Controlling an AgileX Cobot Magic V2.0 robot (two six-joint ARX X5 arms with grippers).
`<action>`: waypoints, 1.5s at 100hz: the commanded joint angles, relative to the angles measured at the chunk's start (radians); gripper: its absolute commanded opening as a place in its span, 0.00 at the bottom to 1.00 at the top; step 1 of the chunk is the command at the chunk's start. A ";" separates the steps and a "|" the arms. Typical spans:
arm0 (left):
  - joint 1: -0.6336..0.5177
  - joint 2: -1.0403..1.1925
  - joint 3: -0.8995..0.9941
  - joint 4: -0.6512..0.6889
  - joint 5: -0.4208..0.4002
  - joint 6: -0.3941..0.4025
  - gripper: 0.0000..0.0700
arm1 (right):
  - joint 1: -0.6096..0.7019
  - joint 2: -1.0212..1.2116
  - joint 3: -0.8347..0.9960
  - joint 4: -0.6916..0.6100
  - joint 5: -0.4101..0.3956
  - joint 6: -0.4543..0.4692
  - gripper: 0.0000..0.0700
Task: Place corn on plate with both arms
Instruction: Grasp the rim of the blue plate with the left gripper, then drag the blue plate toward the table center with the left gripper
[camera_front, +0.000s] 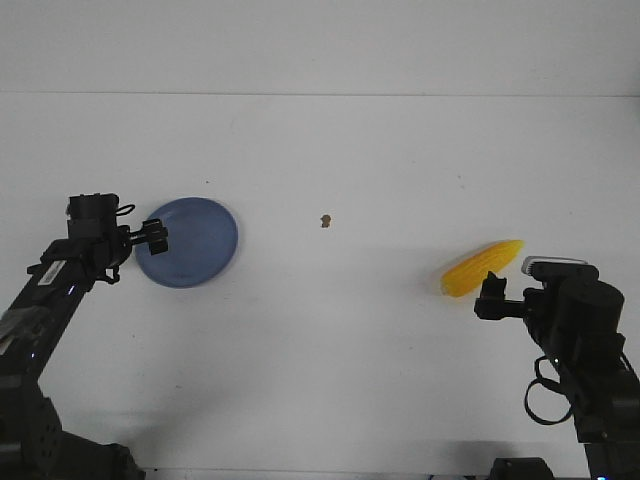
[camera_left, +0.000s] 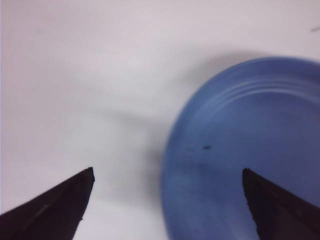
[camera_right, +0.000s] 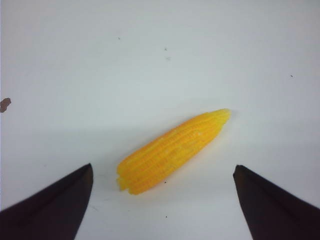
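Observation:
The yellow corn (camera_front: 482, 268) lies on the white table at the right, pointed end to the far right. My right gripper (camera_front: 491, 292) is open and empty just in front of the corn's blunt end. In the right wrist view the corn (camera_right: 172, 151) lies ahead of and between the open fingertips (camera_right: 80, 190). The blue plate (camera_front: 187, 242) lies at the left. My left gripper (camera_front: 156, 236) is open and empty at the plate's left rim. In the left wrist view the plate (camera_left: 240, 150) fills the right half, and one fingertip (camera_left: 260, 192) is over it.
A tiny brown speck (camera_front: 325, 221) lies on the table mid-way between plate and corn; it also shows in the right wrist view (camera_right: 5, 104). The table's far edge (camera_front: 320, 95) meets a white wall.

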 joint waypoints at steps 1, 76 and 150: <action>0.006 0.041 0.026 0.006 0.018 -0.006 0.86 | 0.000 0.003 0.019 0.009 -0.001 -0.003 0.85; 0.022 0.084 0.028 0.029 0.313 -0.056 0.01 | 0.000 0.003 0.019 0.010 -0.001 -0.001 0.85; -0.352 -0.194 -0.096 -0.024 0.470 -0.113 0.01 | 0.000 0.004 0.019 0.013 -0.001 0.000 0.85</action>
